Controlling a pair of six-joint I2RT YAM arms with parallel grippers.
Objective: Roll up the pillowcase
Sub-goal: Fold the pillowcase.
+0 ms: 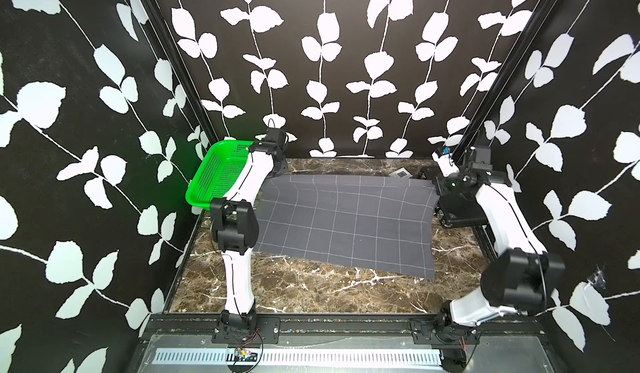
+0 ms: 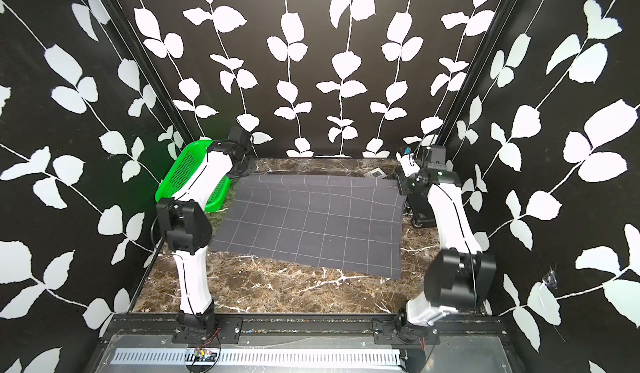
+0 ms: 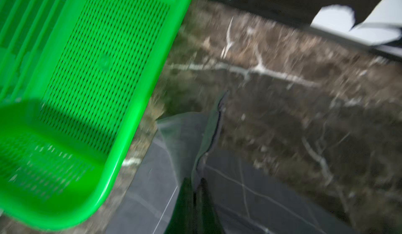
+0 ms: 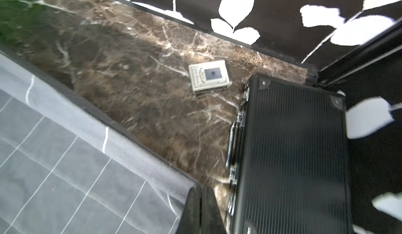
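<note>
A: While both arms reach toward the far wall, where is the pillowcase (image 1: 346, 222)?

B: Spread open across the middle of the marble table (image 1: 311, 291), a dark grey sheet with thin white grid lines, seen in both top views (image 2: 311, 222). Its near edge lies flat. Its far edge is lifted slightly off the marble and stretched between the two claws.

A: And the claws?

B: Both are clenched on cloth. The left gripper (image 3: 194, 184) pinches the far left corner, with a fold of fabric rising between its dark fingers. That wrist view is blurred. The right gripper (image 4: 201, 188) nips the far right corner.

A: What sits around it?

B: A green basket (image 1: 221, 174) stands tilted at the far left, just beside the pinched corner. A black ribbed case (image 4: 293, 156) lies at the far right, just beside the cloth's right edge. A small pale card box (image 4: 208, 76) rests on the marble between the raised edge and the far wall.
</note>
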